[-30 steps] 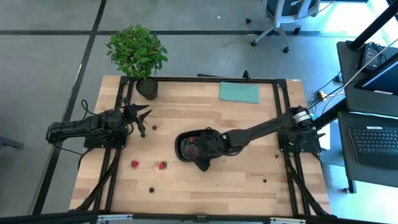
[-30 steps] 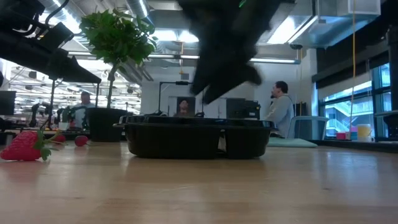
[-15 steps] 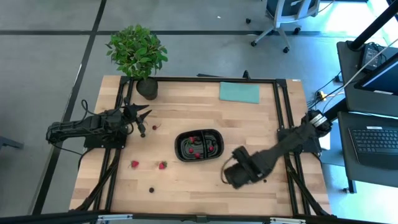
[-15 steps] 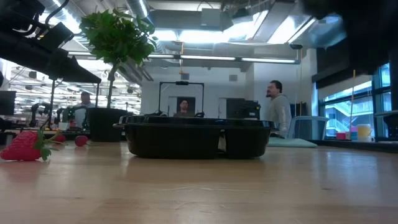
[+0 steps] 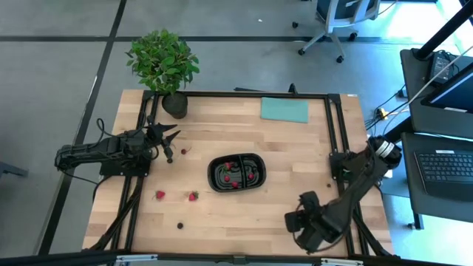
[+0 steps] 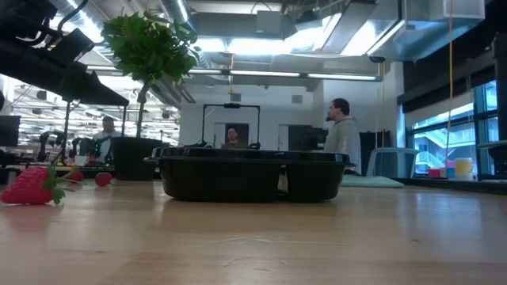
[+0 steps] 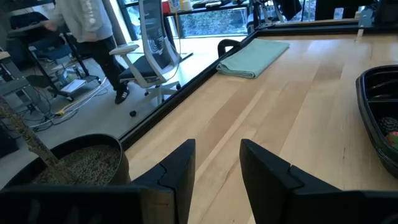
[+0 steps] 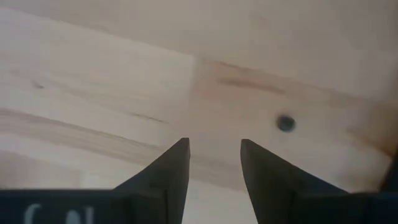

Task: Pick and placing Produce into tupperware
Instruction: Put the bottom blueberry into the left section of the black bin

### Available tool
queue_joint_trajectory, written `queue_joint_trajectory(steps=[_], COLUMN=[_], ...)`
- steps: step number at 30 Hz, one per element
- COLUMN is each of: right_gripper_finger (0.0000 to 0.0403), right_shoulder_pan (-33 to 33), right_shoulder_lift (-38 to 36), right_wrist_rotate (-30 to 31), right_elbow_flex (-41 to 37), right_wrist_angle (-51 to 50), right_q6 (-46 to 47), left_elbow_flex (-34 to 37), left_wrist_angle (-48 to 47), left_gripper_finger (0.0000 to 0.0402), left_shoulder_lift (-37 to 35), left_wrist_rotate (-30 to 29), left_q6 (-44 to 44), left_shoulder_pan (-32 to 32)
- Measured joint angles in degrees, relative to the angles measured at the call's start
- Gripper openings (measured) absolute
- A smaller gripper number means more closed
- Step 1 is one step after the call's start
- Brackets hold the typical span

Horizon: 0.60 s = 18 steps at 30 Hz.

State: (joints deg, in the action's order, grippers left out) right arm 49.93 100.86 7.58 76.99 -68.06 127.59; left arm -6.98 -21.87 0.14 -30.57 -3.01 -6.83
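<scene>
Right now your right gripper (image 5: 307,225) hangs over the table's (image 5: 295,155) front-right corner with its fingers (image 8: 165,171) parted a little and nothing between them; in the right wrist view they frame bare wood, and a dark berry (image 8: 285,123) lies just beyond them, so you are likely lining up on that piece. Between gripper and berry there is a clear gap; nothing is touched yet. The tupperware (image 5: 237,171) sits near the middle of the table, well apart from that corner, with several red and dark pieces already inside; I judge the task partly done. Your left gripper (image 5: 168,140) waits by the table's left edge, fingers (image 7: 180,171) narrowly apart and empty, pointed across the wood toward the teal cloth (image 7: 252,59) at the back edge; it keeps clear of the tray, which leaves the right arm room. Two strawberries (image 5: 159,195) lie toward the front-left, and another dark berry (image 5: 179,225) rests near the front edge; those sit on the left arm's side, so they probably fall to it. The potted plant (image 5: 164,63) stands at the back-left corner, out of the way.
</scene>
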Motion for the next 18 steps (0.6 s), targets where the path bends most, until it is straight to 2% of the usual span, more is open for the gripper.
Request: queue_joint_trajectory(steps=[7, 18], right_gripper_finger=[0.0146, 0.0145], right_shoulder_pan=[2.86, 3.25], right_shoulder_lift=[0.00, 0.02], right_wrist_rotate=[-4.43, -4.81], right_elbow_flex=[-4.27, -12.47], right_wrist_angle=[1.80, 8.85], right_q6=[5.72, 5.46], left_elbow_flex=[0.02, 0.00], left_wrist_angle=[0.02, 0.00], left_gripper_finger=[0.0120, 0.0120], left_shoulder_lift=[0.02, 0.02], left_wrist_rotate=[0.00, 0.00], left_q6=[0.48, 1.36], left_shoulder_pan=[-0.02, -0.02])
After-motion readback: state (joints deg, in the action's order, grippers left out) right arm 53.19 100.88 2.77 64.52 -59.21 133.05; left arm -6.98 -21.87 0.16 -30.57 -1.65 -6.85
